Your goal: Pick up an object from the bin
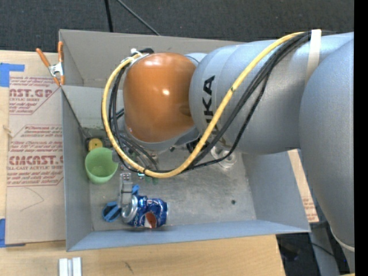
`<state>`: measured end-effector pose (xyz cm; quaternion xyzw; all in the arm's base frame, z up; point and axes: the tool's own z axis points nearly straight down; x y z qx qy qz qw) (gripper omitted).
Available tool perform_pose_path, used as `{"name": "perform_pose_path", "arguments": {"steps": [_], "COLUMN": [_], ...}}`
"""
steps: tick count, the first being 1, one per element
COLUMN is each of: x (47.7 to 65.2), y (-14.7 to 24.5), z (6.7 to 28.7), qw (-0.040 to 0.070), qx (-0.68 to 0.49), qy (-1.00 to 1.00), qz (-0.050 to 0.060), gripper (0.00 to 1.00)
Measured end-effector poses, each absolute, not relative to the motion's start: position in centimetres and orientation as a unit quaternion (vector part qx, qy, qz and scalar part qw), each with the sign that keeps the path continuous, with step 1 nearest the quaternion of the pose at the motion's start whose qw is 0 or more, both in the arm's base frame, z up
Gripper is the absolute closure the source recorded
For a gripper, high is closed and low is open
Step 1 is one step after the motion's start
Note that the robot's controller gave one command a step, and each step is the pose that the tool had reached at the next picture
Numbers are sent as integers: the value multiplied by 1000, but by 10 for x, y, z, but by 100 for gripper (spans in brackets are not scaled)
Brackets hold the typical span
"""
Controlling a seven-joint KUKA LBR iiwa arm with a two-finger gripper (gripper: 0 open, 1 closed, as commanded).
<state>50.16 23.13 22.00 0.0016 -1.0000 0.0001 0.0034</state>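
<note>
Gripper (125, 204) is seen low in the front-left corner of the bin (190, 230). Its tip is at the left end of a crushed blue can (148, 213), which lies on its side close to the front wall. Open or closed cannot be told, because the tip is lost against the crumpled metal, so no grasp is claimed. The can is taken as the likely target (nearest thing under the tool, touching or nearly so). A green cup (100, 165) stands upright just beside the gripper, toward the left wall. Clearance to it looks tight, so a bump on the lift is judged possible. The wrist's orange cover (158, 96) and cables (172, 171) are hung over mid-bin, hiding much of the floor. Approach at the can's end rather than its middle is judged to be forced by the nearby wall. Task is judged not yet done, as the can is on the floor.
</note>
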Motion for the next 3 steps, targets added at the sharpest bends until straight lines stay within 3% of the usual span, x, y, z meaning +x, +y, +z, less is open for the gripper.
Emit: {"name": "perform_pose_path", "arguments": {"steps": [1, 2, 3], "x": [495, 497, 519], "y": [165, 168, 192], "z": [97, 101, 234], "qw": [4, 1, -5], "qx": [24, 25, 41], "qy": [-1000, -1000, -999], "qz": [2, -1, -2], "gripper": [0, 100, 100]}}
